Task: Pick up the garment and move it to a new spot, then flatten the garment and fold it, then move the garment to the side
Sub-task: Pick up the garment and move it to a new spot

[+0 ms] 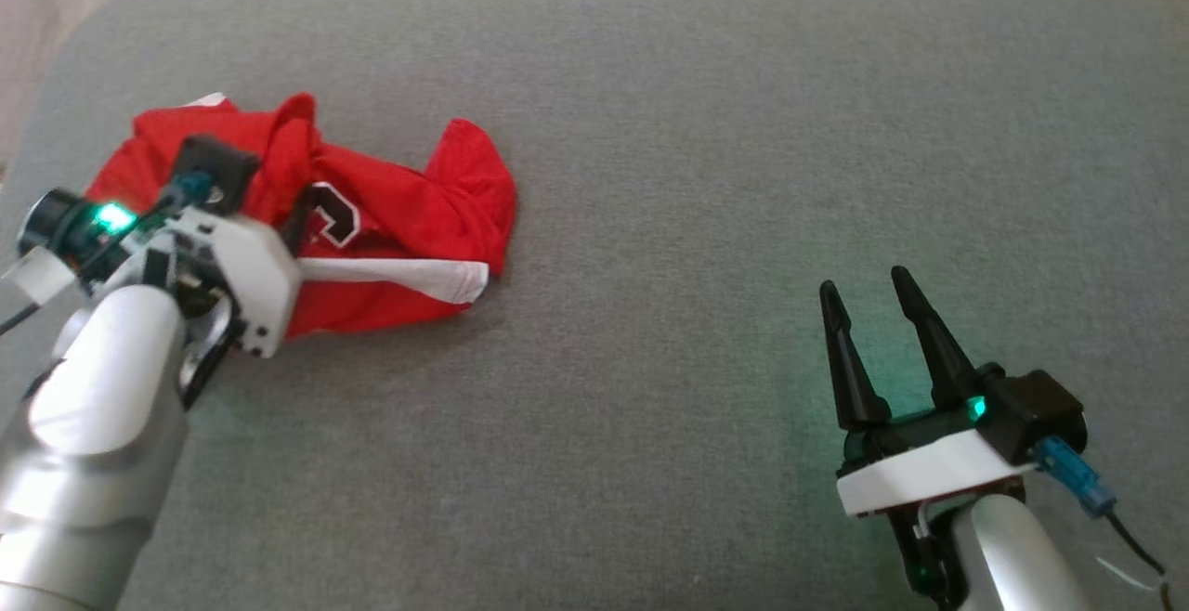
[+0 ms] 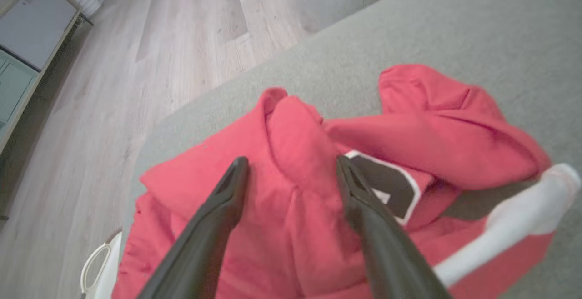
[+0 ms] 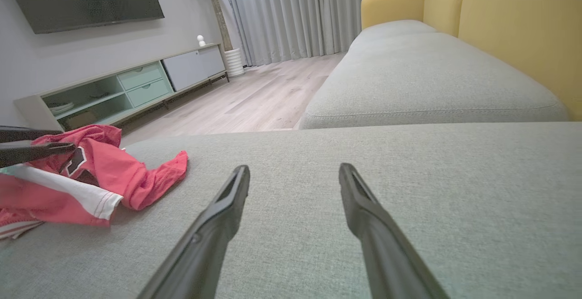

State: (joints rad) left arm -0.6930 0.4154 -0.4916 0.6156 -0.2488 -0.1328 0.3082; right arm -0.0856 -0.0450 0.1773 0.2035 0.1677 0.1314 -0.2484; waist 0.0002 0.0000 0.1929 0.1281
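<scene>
Red garment (image 1: 399, 230) is crumpled at the far left of the grey sofa cushion (image 1: 743, 128), close to its left edge. The left end effector (image 2: 292, 162) is held over it, spread wide around a raised fold; contact cannot be told. The right end effector (image 1: 863, 280) is seen near right, spread wide, nothing held, well apart from the garment. Bare cushion lies between. Wooden floor (image 2: 136, 62) is seen past the left edge, a second cushion (image 3: 423, 76) beyond the far edge.

Cushion (image 1: 706, 175) lies open right of garment (image 1: 399, 240) (yellow backrest (image 3: 514, 40) beyond).
</scene>
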